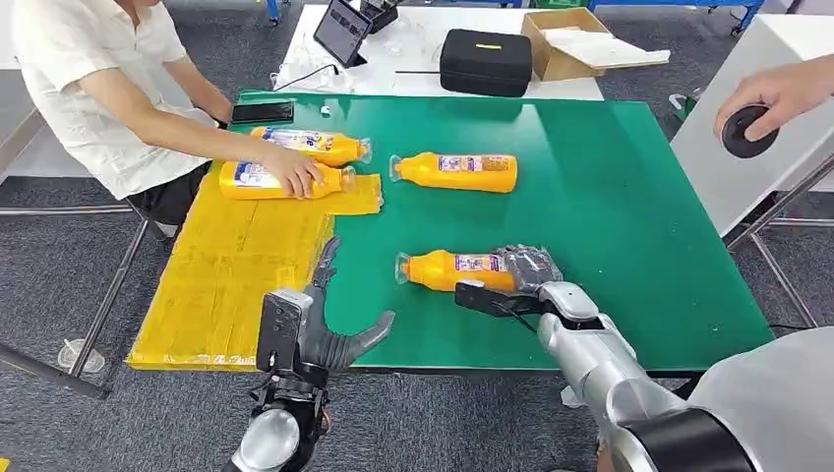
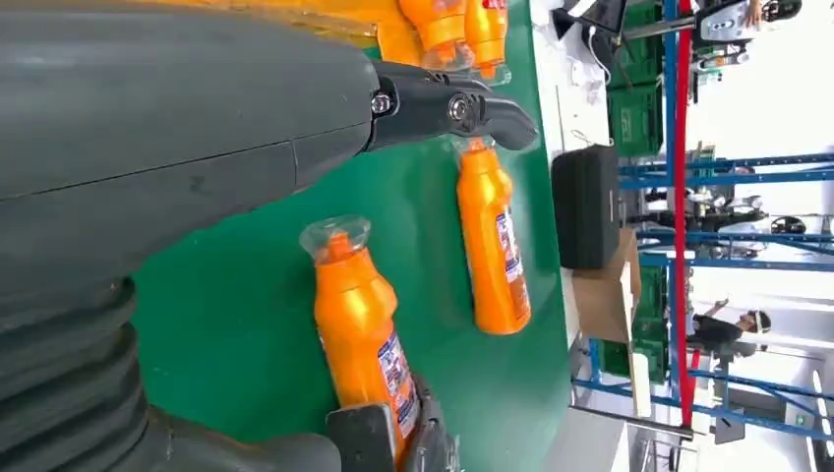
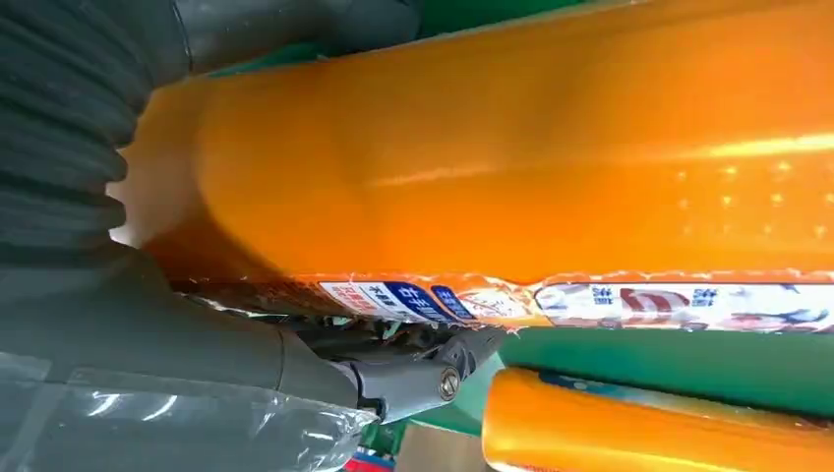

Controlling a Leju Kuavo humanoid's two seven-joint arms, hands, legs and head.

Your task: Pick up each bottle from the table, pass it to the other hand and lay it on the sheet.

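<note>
The near bottle (image 1: 454, 269) lies on its side on the green bench (image 1: 610, 206), long axis running across the robot's front, cap toward the robot's left and base toward its right. The right hand (image 1: 521, 275) wraps the base end: the right wrist view shows the orange body pressed between thumb and fingers, so I judge it grasped, though still resting on the bench or barely off it; I cannot tell which.

The left hand (image 1: 329, 329) hangs at the bench's front edge with its fingers spread and nothing in them. It sits just beside the yellow sheet (image 1: 236, 265) and near the cap end of the held bottle. So the handover turns on this: the free cap half points straight at the left hand, which is the nearer one to the sheet.

A second bottle (image 1: 454, 171) lies farther back on the green, also crosswise, well apart from both hands. Two more bottles (image 1: 305, 146) rest at the sheet's far end, where a person's hand (image 1: 292, 169) touches one.
</note>
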